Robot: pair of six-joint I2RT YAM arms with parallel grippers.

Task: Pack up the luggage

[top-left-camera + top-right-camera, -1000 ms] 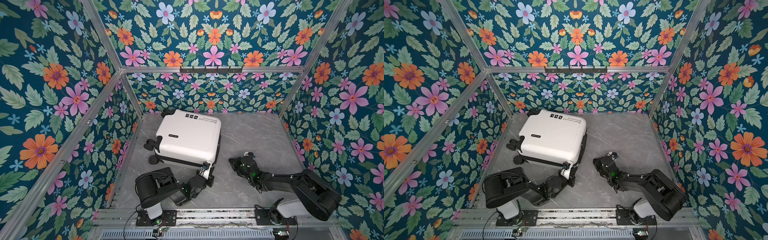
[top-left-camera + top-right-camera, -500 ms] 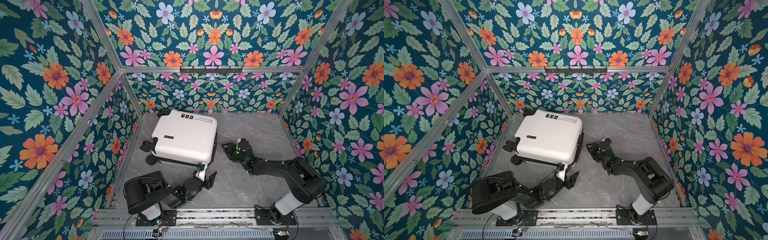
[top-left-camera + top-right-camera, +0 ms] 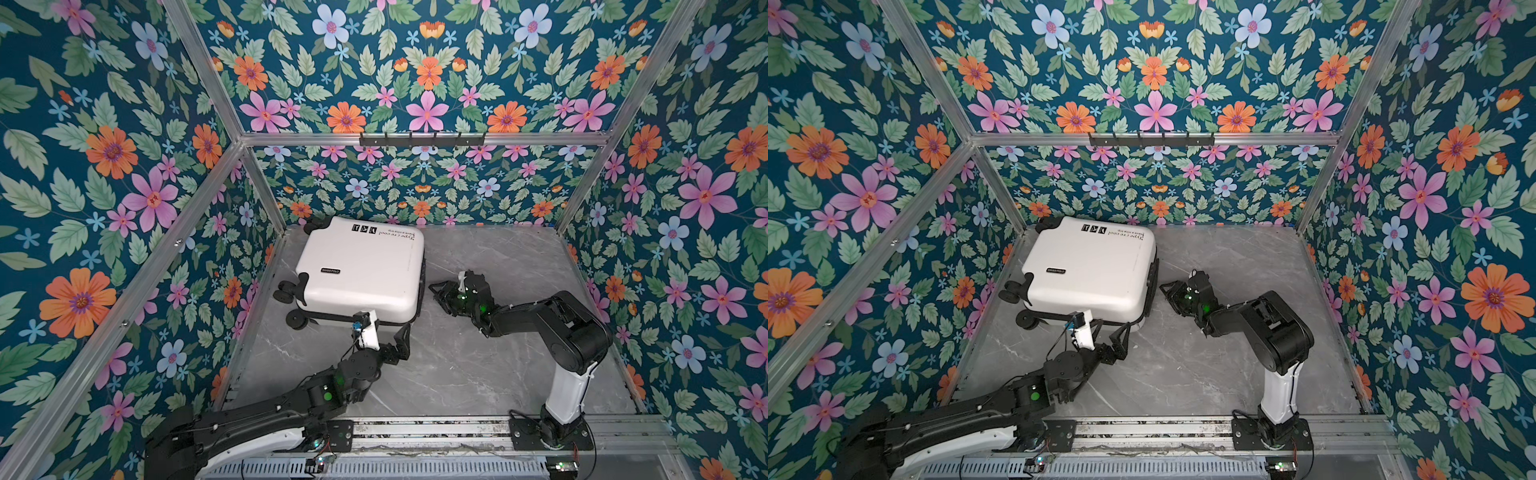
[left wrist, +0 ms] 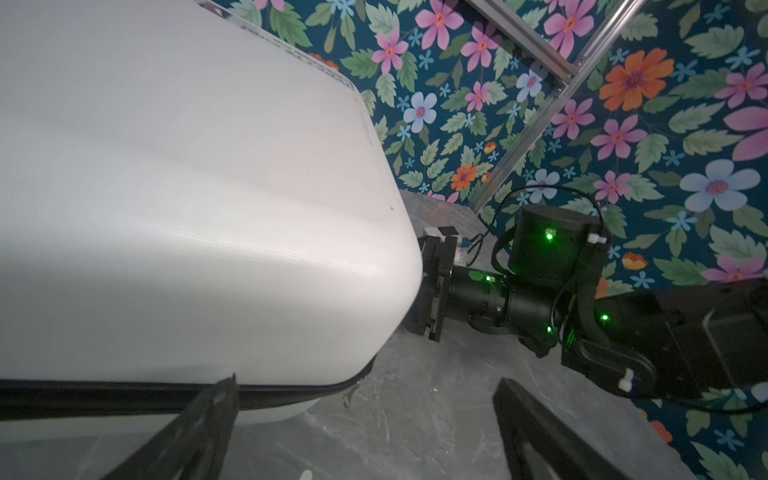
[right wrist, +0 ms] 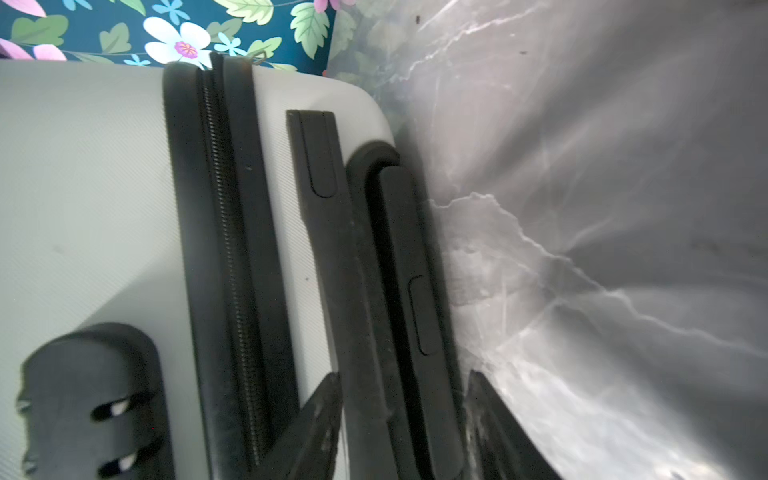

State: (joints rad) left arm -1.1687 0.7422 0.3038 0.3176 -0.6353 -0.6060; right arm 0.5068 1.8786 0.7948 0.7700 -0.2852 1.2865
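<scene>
The luggage [image 3: 361, 270] [image 3: 1088, 266] is a white hard-shell suitcase lying flat and zipped shut at the back left of the table, wheels toward the left wall. My left gripper [image 3: 388, 328] [image 3: 1106, 328] [image 4: 368, 378] is wide open at its front right corner, holding nothing. A zipper pull [image 4: 349, 397] hangs between the jaws. My right gripper [image 3: 434, 286] [image 3: 1165, 286] [image 5: 401, 382] is at the suitcase's right side, part open. Its fingers stand either side of the black handle [image 5: 399, 270], close to it. The luggage [image 4: 187, 208] [image 5: 83, 187] fills much of both wrist views.
Floral walls with aluminium posts close in the grey marble table [image 3: 478, 365] on three sides, and the suitcase lies near the left and back walls. A black hook rack [image 3: 419, 139] hangs on the back wall. The arms' base rail [image 3: 415, 432] runs along the front.
Both grippers have gone from shut to open. The right gripper moved left up to the suitcase's handle side. The suitcase shifted slightly left and back, and the right arm stretched out further.
</scene>
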